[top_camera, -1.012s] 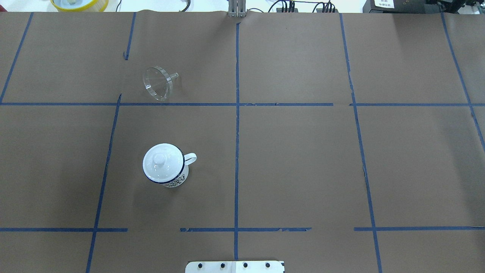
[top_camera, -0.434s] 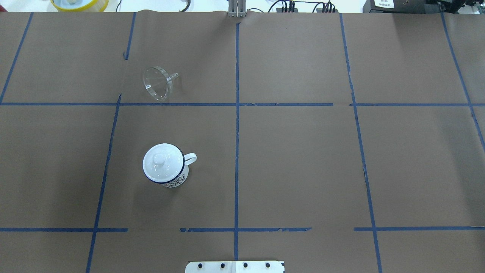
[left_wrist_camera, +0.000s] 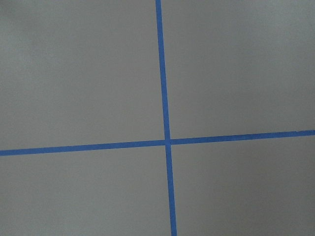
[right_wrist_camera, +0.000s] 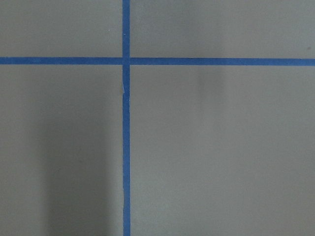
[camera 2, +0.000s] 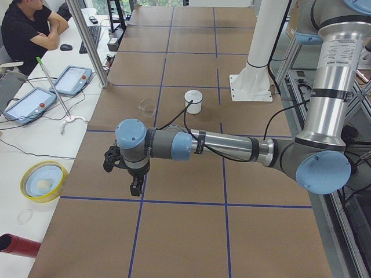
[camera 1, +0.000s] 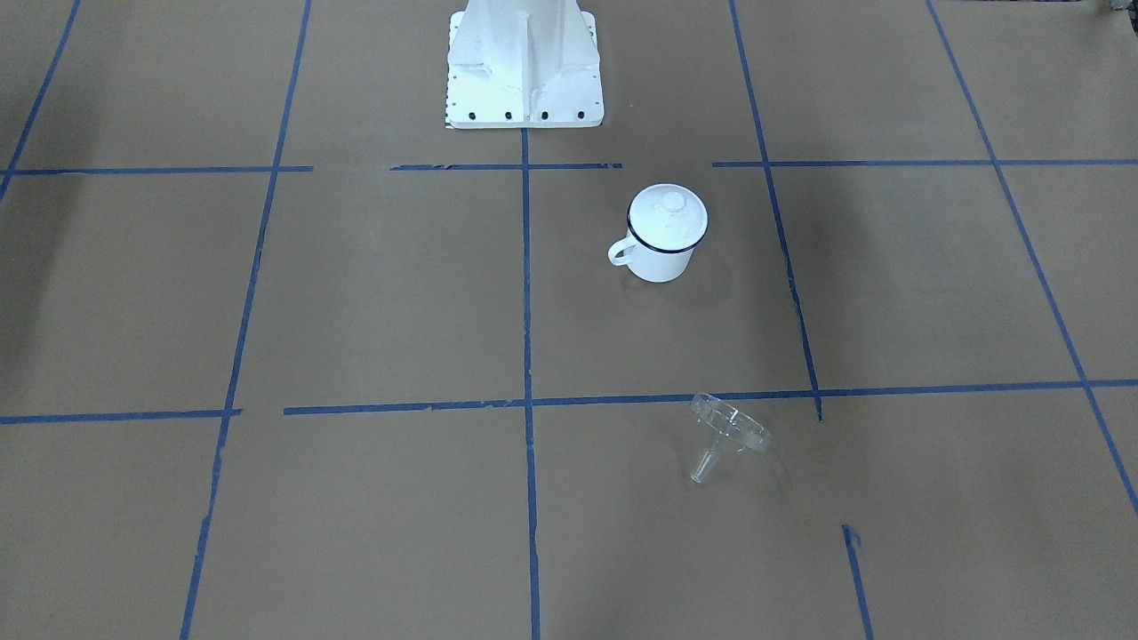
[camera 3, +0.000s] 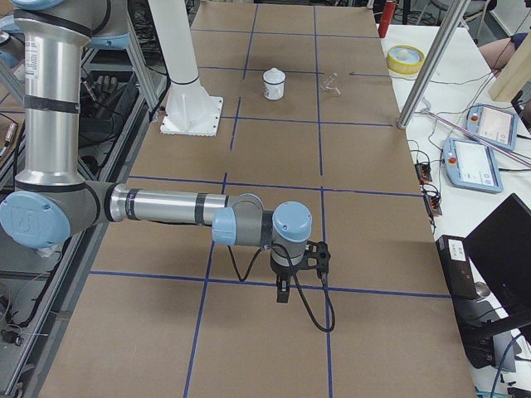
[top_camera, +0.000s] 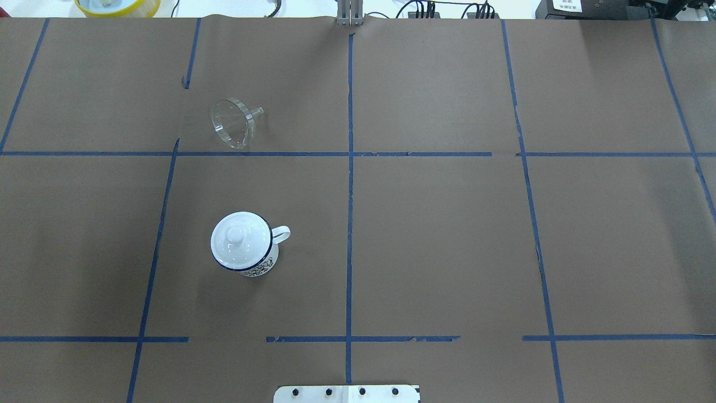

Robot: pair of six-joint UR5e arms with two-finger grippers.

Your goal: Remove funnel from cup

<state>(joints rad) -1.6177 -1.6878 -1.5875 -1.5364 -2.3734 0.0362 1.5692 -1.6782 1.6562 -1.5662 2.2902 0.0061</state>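
Note:
The clear funnel (top_camera: pixel 233 122) lies on its side on the brown table, apart from the cup, its spout pointing right; it also shows in the front view (camera 1: pixel 729 431). The white cup (top_camera: pixel 267 263) with a dark blue rim stands upright nearer the robot (camera 1: pixel 660 264), with a white knobbed lid (top_camera: pixel 238 238) on top. Both grippers are far from both objects. My left gripper (camera 2: pixel 135 185) shows only in the left side view and my right gripper (camera 3: pixel 284 290) only in the right side view, both pointing down over bare table; they are both open.
The robot's white base plate (camera 1: pixel 524 71) stands at the near edge. A yellow-rimmed dish (top_camera: pixel 117 5) sits beyond the table's far left corner. Teach pendants (camera 2: pixel 29 104) and an operator (camera 2: pixel 26 29) are on the far side. Blue tape lines cross the table.

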